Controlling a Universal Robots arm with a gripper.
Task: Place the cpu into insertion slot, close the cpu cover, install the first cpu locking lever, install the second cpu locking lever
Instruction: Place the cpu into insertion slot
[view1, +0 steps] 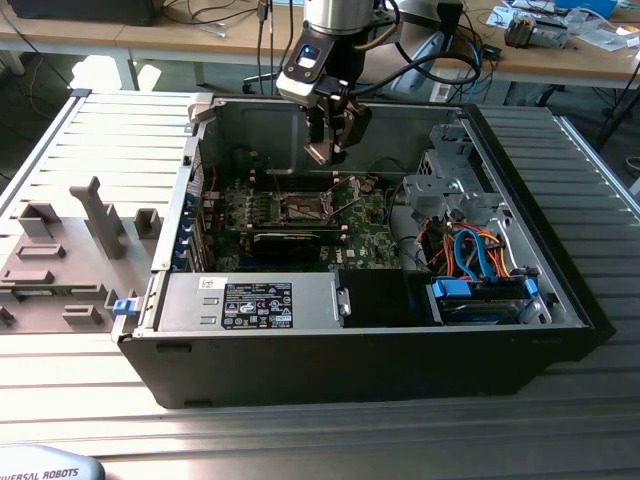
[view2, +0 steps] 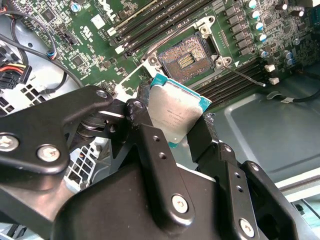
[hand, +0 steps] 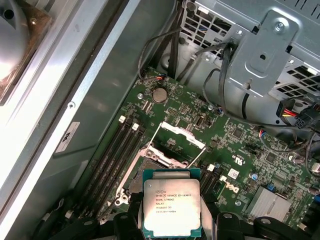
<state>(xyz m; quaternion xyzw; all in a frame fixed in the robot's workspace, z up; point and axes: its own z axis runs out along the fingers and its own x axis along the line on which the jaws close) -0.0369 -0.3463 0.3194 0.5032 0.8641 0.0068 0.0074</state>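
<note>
My gripper hangs inside the open computer case, above the motherboard, shut on the cpu. In both wrist views the cpu is a silver-grey square chip on a green rim, clamped by its edges between the black fingers. It is held in the air, apart from the board. The insertion slot lies open and bare just beyond it. The cpu cover stands tilted up at the slot's right edge in the exterior view. Two thin wire locking levers stick out free beside the slot.
Memory slots flank the slot. A metal drive cage and orange and blue cables fill the exterior view's right. A labelled power supply sits at the case front. Grey fixtures stand outside on the exterior view's left.
</note>
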